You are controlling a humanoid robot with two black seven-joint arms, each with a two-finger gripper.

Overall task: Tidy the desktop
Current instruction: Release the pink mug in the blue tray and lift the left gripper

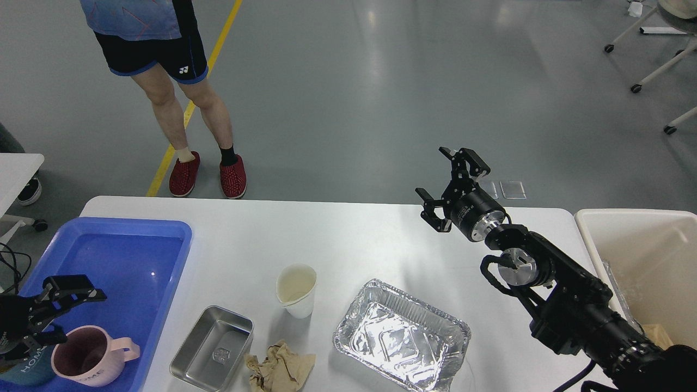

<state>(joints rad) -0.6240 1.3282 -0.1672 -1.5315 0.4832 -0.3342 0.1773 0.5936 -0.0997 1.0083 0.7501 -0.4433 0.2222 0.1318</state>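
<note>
A wide white table (348, 228) with rounded corners fills the lower half of the view, seen from above. At its left end sits a blue tray (130, 256). A pink mug (92, 356) with a handle stands in the tray's near corner. The left hand (52, 316) hovers just above the mug's rim, its two black fingers spread apart and holding nothing.

Near the table's front edge, from left to right, lie a small metal tin (212, 348), a crumpled brown paper napkin (280, 367), and a shiny foil tray (403, 335). A white paper cup (297, 291) stands upright just behind the napkin, between the tin and the foil tray.

The right arm reaches in from the lower right. The right hand (449, 185) is raised above the table's far edge, fingers wide apart and empty. A beige bin (642, 256) stands at the table's right end.

Beyond the table, on a grey floor, stands a person (169, 81) in dark shorts and red shoes.
</note>
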